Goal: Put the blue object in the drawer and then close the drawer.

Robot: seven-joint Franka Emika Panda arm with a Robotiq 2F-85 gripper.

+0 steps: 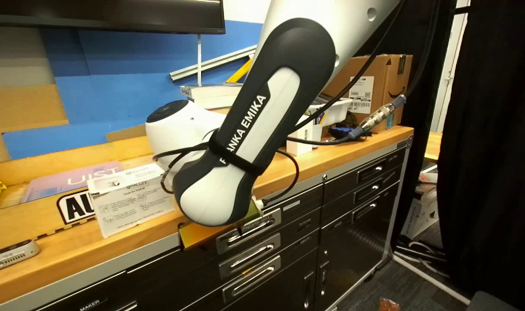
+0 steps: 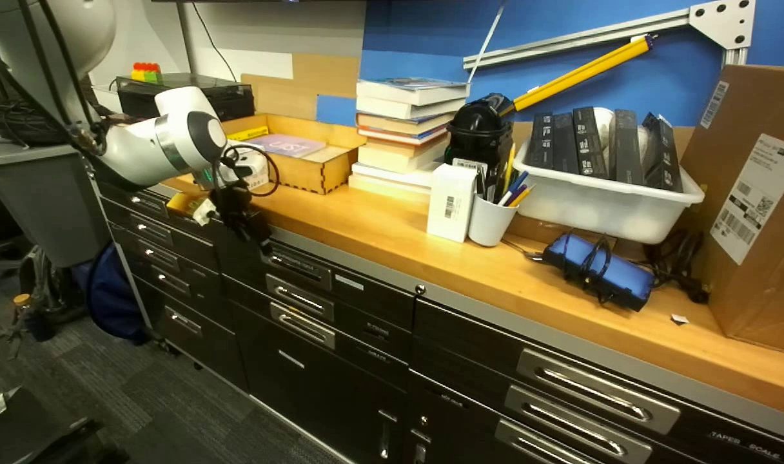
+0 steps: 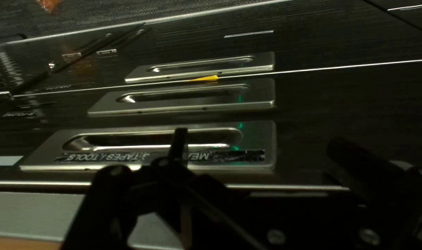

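1. Widely parted in the wrist view, the pincer (image 3: 258, 137) holds nothing; one fingertip (image 3: 179, 140) overlaps the handle (image 3: 145, 139) of the drawer (image 3: 214, 126), contact cannot be judged. The drawer, topmost of three, appears closed.
2. In an exterior view, the arm (image 1: 254, 125) mostly hides the pincer, its lower end before the drawer; a carton (image 1: 133, 201) stands on the counter (image 1: 362, 144).
3. In an exterior view, the pincer points downward at the counter's edge, near the drawer; books (image 2: 401, 132), cup (image 2: 490, 222) and tub (image 2: 608, 205) stand along the counter. The blue object lies on the counter, in front of the tub.
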